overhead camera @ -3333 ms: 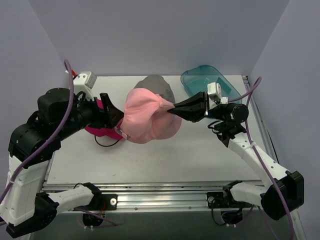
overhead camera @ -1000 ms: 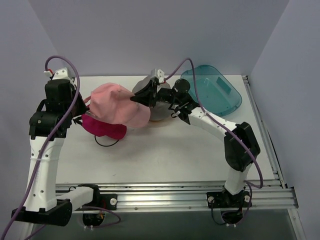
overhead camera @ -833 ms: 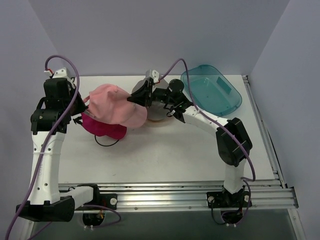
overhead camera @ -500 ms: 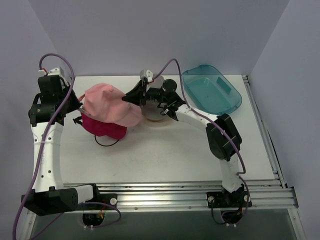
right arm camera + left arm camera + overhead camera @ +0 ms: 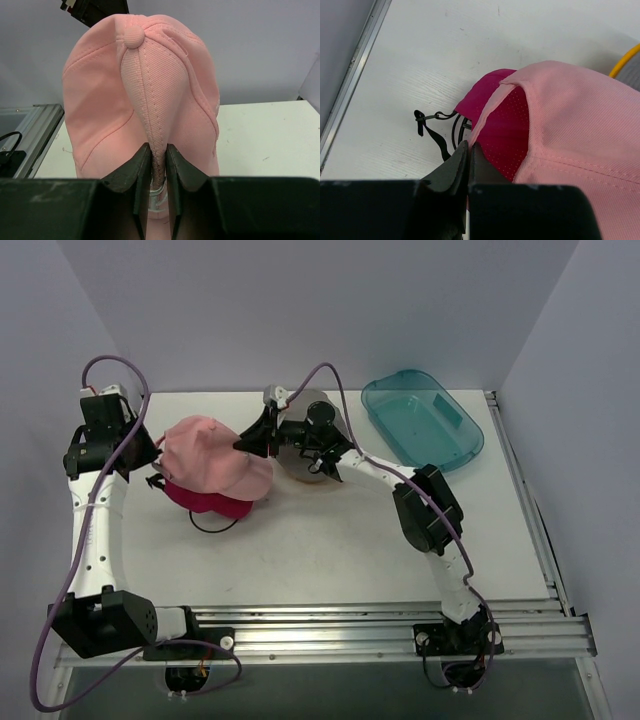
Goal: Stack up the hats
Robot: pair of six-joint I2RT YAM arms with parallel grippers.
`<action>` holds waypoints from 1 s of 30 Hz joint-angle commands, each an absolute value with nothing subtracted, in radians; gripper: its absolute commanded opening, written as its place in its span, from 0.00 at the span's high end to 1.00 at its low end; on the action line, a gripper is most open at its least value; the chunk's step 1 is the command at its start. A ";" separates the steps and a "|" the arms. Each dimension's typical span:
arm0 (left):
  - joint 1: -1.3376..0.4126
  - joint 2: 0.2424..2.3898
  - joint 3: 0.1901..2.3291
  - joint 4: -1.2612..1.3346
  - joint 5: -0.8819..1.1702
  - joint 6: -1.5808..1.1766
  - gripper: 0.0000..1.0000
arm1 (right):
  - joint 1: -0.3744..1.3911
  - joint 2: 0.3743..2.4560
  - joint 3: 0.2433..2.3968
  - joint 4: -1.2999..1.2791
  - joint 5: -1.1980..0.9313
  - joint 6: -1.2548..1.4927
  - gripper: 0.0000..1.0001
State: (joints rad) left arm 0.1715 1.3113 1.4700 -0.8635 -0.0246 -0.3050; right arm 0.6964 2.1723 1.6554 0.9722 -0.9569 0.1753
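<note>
The pale pink fabric cap [image 5: 210, 455] is travelling leftward and is now sitting over the magenta fabric cap [image 5: 205, 503], seemingly ready for release. The left gripper [image 5: 469, 147] is pinching its rim; the right gripper [image 5: 154, 150] is clamping its crown seam.

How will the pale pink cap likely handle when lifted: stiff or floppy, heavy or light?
Probably floppy: the pale pink cap bunches into a ridge where the right gripper pinches it. Likely light: that pinch and the left gripper at its edge seem enough to carry it. It should drape, not roll, over the magenta cap.
</note>
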 commanded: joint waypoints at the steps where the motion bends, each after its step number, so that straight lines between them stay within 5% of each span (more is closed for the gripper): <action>1: 0.186 1.310 1.479 -0.810 -0.051 -0.287 0.98 | 0.706 2.186 1.713 1.002 -0.951 0.163 0.85; 8: 0.198 1.321 1.402 -0.762 -0.057 -0.299 0.98 | 0.710 2.169 1.690 0.979 -0.936 0.144 0.68; 14: 0.224 1.342 1.374 -0.742 -0.031 -0.299 0.98 | 0.719 2.137 1.683 0.946 -0.919 0.118 0.63; 30: 0.275 1.391 1.393 -0.710 -0.083 -0.324 0.98 | 0.739 1.887 1.459 0.955 -0.795 0.103 0.61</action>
